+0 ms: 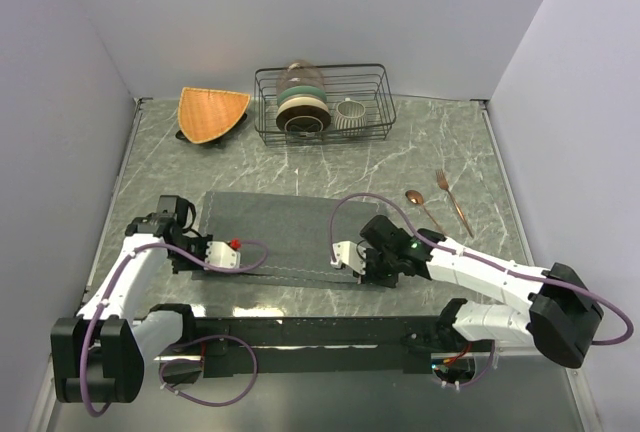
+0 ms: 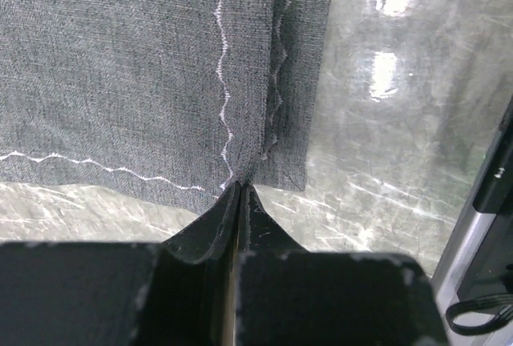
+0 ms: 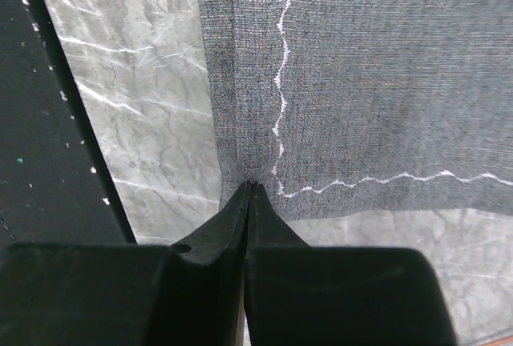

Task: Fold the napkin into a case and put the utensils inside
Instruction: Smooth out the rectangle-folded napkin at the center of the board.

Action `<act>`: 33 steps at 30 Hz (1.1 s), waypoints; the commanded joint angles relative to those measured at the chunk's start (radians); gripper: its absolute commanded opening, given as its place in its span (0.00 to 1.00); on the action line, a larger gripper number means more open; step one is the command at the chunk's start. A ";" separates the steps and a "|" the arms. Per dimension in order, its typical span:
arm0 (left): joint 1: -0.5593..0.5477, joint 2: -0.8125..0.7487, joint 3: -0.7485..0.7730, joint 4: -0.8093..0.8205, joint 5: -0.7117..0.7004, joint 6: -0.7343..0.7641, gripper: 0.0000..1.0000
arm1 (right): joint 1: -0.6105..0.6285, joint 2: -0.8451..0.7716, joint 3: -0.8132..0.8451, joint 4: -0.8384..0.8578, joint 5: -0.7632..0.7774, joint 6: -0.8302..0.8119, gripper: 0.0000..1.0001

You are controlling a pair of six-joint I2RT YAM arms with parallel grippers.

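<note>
The dark grey napkin (image 1: 275,232) lies flat as a wide rectangle in the middle of the marble table. My left gripper (image 1: 213,257) is at its near-left corner, jaws shut on that corner of the cloth (image 2: 160,66). My right gripper (image 1: 350,260) is at the near-right corner, jaws shut on that corner of the cloth (image 3: 377,74). White zigzag stitching runs along the hems in both wrist views. A copper spoon (image 1: 421,206) and a copper fork (image 1: 453,201) lie side by side on the table, right of the napkin and beyond the right arm.
A black wire rack (image 1: 375,102) with stacked bowls and a white cup stands at the back centre. An orange woven fan-shaped mat (image 1: 212,112) lies to its left. A black rail (image 1: 300,330) runs along the near table edge.
</note>
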 commanded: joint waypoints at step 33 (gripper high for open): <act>-0.004 0.062 0.063 -0.148 0.003 0.095 0.01 | -0.011 0.038 0.016 -0.068 -0.061 -0.059 0.00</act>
